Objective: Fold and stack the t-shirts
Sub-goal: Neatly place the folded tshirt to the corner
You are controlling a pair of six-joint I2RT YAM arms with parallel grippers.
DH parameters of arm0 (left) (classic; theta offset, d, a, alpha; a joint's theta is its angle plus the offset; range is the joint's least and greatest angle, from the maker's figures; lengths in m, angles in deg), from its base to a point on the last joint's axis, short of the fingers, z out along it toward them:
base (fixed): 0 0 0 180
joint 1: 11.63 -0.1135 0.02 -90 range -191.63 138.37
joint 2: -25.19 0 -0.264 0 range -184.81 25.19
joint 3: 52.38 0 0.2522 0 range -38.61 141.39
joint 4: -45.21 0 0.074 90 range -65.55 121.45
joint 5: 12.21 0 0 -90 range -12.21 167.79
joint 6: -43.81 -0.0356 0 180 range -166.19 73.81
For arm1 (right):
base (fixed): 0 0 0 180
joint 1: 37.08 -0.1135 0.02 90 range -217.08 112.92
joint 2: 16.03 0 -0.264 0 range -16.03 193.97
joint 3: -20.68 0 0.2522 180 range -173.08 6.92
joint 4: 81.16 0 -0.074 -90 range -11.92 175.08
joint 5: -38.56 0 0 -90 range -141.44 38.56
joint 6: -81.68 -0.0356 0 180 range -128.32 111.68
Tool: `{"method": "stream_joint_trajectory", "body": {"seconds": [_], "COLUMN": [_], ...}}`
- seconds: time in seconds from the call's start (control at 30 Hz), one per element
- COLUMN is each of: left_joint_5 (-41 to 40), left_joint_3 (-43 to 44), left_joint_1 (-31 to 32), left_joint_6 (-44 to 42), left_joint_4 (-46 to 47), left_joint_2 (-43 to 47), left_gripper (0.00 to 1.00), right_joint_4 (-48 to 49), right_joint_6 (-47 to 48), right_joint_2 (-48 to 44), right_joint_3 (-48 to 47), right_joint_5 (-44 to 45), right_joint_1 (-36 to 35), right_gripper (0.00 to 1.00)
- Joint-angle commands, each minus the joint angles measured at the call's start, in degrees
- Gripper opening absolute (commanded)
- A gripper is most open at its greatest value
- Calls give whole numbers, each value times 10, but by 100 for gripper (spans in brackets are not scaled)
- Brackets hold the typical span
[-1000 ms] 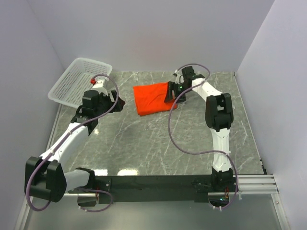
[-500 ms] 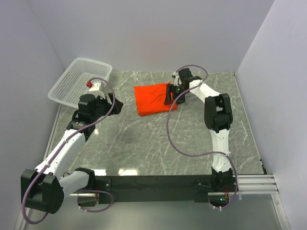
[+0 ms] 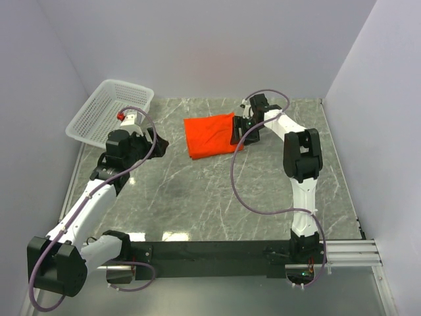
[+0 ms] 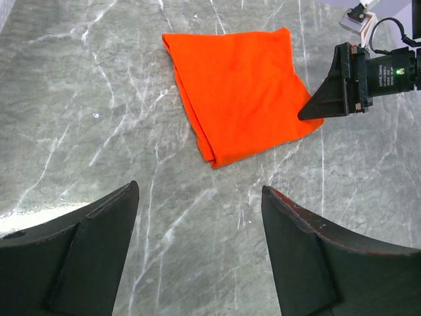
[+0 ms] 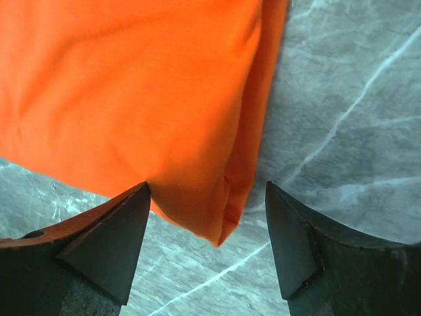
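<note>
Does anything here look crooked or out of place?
The folded orange t-shirt lies slightly askew on the table, and the white basket seems to overhang the far-left corner. Nothing looks spilled or damaged.

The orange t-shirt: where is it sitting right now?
In the top view the folded orange t-shirt lies at the far middle of the table, right of the white basket, with the open right gripper at its right edge.
</note>
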Motion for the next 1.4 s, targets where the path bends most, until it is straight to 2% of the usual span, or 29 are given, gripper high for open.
{"method": "stream_joint_trajectory", "body": {"seconds": [0.0,0.2,0.3,0.33,0.4,0.5,0.53,0.63,0.83,1.0,1.37], "left_joint_5": [12,17,23,24,25,25,24,27,31,37,61], "left_joint_3": [-4,-3,-5,-4,-1,-5,-7,-14,-23,-34,-47], "left_joint_1": [-3,-2,-2,-2,-2,-2,-2,-2,-3,-2,-2], "left_joint_6": [11,16,20,20,18,18,18,18,16,17,26], "left_joint_4": [12,10,13,13,12,12,14,21,23,41,70], "left_joint_2": [11,11,11,9,8,10,11,13,17,19,2], "left_gripper": [80,80,80,80,80,80,80,80,80,80,80], "right_joint_4": [-14,-5,-8,-9,-9,-9,-9,-11,-24,-65,-131], "right_joint_6": [4,-10,-11,-11,-9,-1,3,18,52,83,213], "right_joint_2": [6,34,42,45,42,31,28,14,-18,-32,-38], "right_joint_3": [-29,-13,-12,-13,-12,-6,-6,1,17,12,-18], "right_joint_5": [4,-47,-55,-49,-38,-22,-16,-3,-7,-15,82], "right_joint_1": [2,-7,-14,-16,-14,-3,0,20,79,155,299], "right_gripper": [77,71,63,55,47,23,12,0,0,0,0]}}
